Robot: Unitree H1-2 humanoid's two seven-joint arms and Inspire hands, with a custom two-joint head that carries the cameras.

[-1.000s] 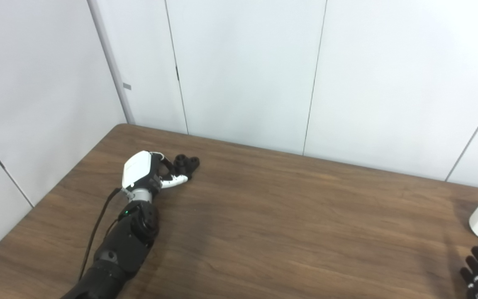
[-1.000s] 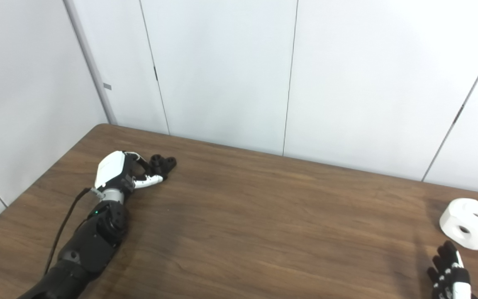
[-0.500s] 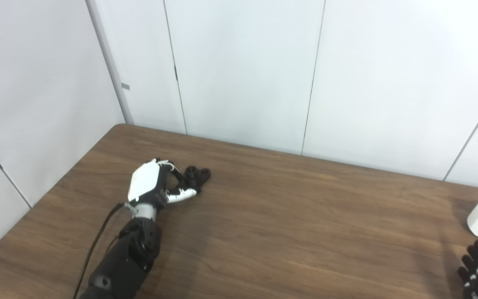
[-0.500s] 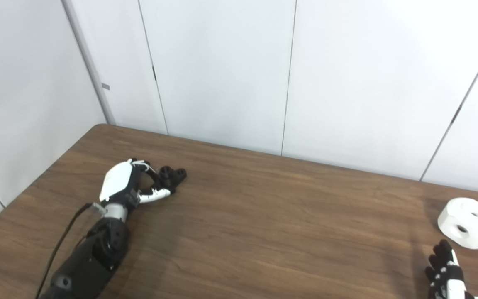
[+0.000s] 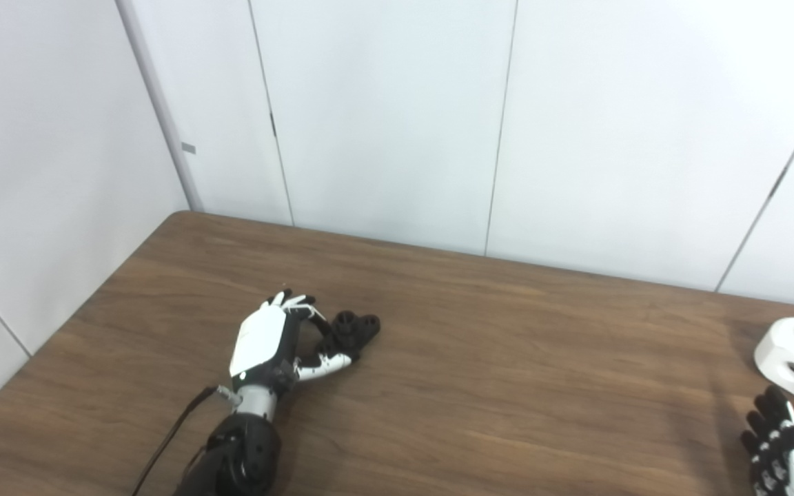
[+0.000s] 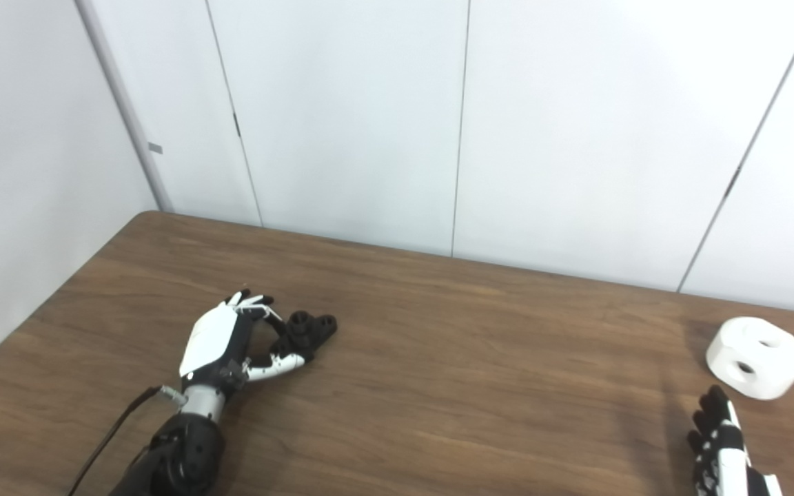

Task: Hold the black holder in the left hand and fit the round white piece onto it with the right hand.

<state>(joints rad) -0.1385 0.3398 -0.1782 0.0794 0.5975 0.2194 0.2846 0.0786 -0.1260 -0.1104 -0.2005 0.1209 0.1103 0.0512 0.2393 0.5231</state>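
Table (image 5: 507, 386): dark brown wood-grain top, set in a corner against white wall panels (image 5: 383, 117).

Left hand (image 5: 269, 339): white back shell, black and white fingers, on a black forearm entering from the lower left. It sits over the left part of the table, index finger and thumb pinching the near end of the black holder (image 5: 354, 329), the other fingers stretched out clear of it. Contact is visible at the fingertips; the grasp looks closed on the part. Whether the holder is lifted off the wood or resting on it cannot be told.

Black holder: small dark piece with rounded lobes projecting to the right of the left hand, at left of centre on the table.

Black cable (image 5: 169, 441): runs along the left forearm toward the wrist.

Round white piece (image 6: 755, 357): thick white disc with one hole in its top face and one in its side, lying on the table at the far right, well apart from the holder.

Right hand (image 6: 721, 448): black fingers with white segments, at the lower right corner, partly cut off by the edge. Fingers extended and spread, holding nothing; fingertips near the white piece, not touching it.
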